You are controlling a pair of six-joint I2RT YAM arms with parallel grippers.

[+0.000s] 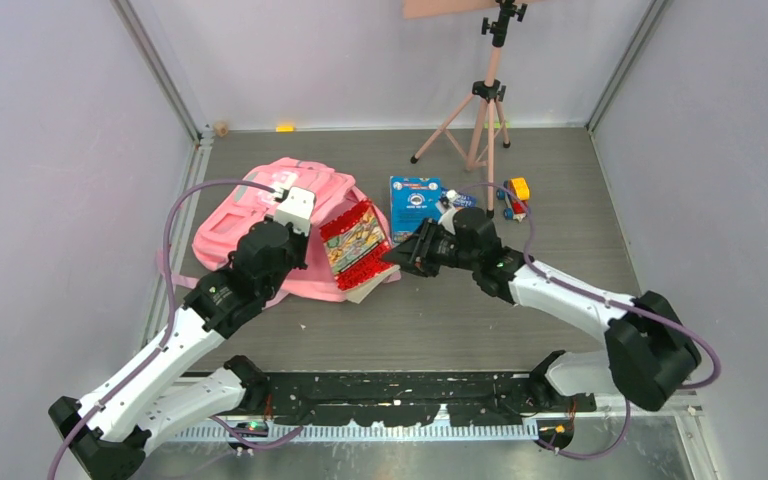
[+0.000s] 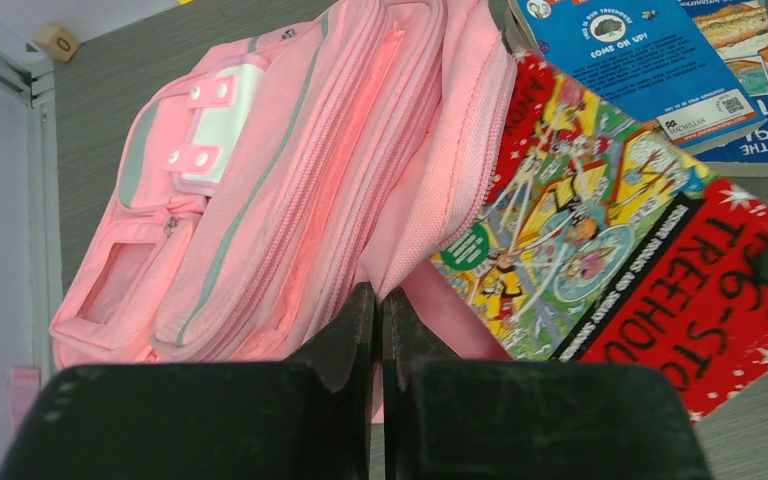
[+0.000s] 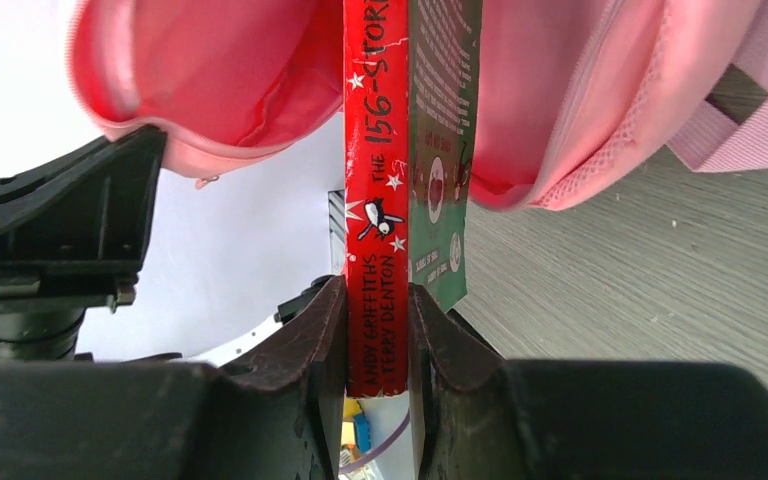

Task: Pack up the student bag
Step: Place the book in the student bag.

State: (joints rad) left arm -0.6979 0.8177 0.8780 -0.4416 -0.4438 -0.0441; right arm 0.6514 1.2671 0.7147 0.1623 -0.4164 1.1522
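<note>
The student bag (image 1: 260,215), a large pink backpack, lies at the left centre of the table, its opening facing right. It also shows in the left wrist view (image 2: 260,180). My left gripper (image 2: 378,295) is shut on the fabric edge of the bag's opening, and in the top view it (image 1: 305,240) sits over the bag. A red book (image 1: 355,245) is tilted, with one end at the bag's mouth. My right gripper (image 3: 377,300) is shut on the spine of the red book (image 3: 376,150), with the bag's open mouth (image 3: 220,70) just beyond. In the top view it (image 1: 392,255) is at the book's right edge.
A blue book (image 1: 415,200) lies right of the bag. Small coloured toys (image 1: 513,195) lie further right. A tripod (image 1: 482,110) stands at the back. A small wooden cube (image 1: 221,128) and a yellow piece (image 1: 285,127) sit at the back wall.
</note>
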